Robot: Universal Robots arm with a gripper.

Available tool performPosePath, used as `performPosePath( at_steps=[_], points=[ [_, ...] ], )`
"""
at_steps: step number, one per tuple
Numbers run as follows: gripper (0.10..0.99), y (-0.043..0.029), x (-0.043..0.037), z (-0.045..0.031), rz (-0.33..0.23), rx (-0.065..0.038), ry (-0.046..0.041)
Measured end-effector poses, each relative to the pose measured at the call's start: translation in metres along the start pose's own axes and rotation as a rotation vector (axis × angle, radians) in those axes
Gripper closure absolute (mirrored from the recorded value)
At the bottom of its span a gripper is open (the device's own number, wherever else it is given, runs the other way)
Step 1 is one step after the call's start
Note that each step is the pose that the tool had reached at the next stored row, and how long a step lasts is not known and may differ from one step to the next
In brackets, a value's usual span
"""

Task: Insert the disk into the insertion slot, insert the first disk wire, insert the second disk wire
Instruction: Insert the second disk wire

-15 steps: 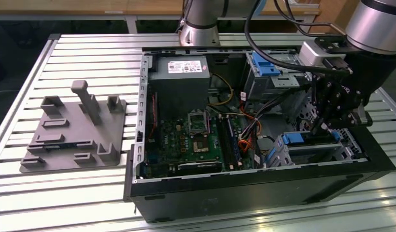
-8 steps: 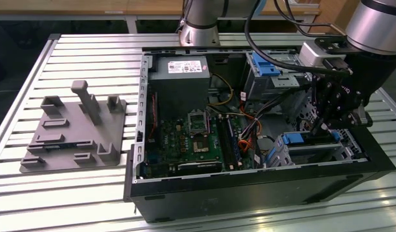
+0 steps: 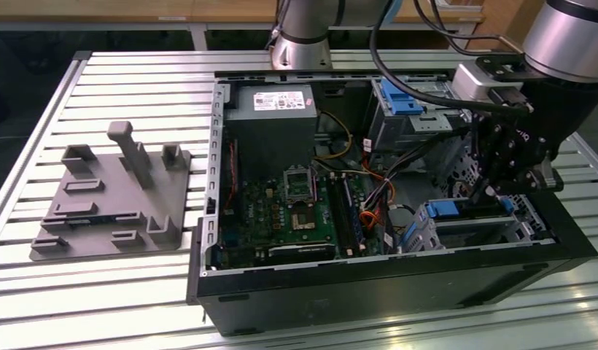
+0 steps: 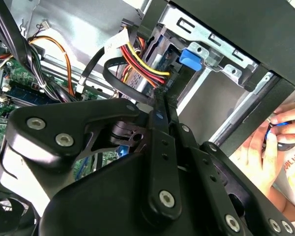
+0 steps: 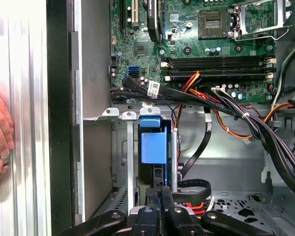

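Black linkages of our gripper (image 5: 160, 194) filled the foreground, jaws closed together just below the disk (image 5: 153, 147), which sat seated in the insertion slot (image 5: 119, 147). We judged the wire connector needed squaring before pressing.

The surface (image 3: 133, 292) is a table of silver slatted aluminium rails running across the exterior view. On it stands an open black computer case (image 3: 377, 288), lying on its side with its inside exposed; the end effector (image 3: 494, 191) hangs inside this case, at the case's end on the exterior view's right. Well apart from the end effector, beyond the case's far end, a grey plastic fixture plate (image 3: 109, 211) with upright posts and blocks lies flat on the slats.
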State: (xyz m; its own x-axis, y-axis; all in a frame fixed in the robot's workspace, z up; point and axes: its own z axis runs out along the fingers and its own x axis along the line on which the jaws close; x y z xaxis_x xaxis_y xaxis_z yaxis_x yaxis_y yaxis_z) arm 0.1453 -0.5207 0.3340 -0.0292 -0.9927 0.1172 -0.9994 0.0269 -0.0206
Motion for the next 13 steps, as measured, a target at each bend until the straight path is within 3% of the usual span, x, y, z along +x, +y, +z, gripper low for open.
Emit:
performPosePath(
  at_steps=[13],
  points=[
    [0.941, 0.0000, -0.0008, -0.0020, 0.000, 0.000, 0.0009]
  ],
)
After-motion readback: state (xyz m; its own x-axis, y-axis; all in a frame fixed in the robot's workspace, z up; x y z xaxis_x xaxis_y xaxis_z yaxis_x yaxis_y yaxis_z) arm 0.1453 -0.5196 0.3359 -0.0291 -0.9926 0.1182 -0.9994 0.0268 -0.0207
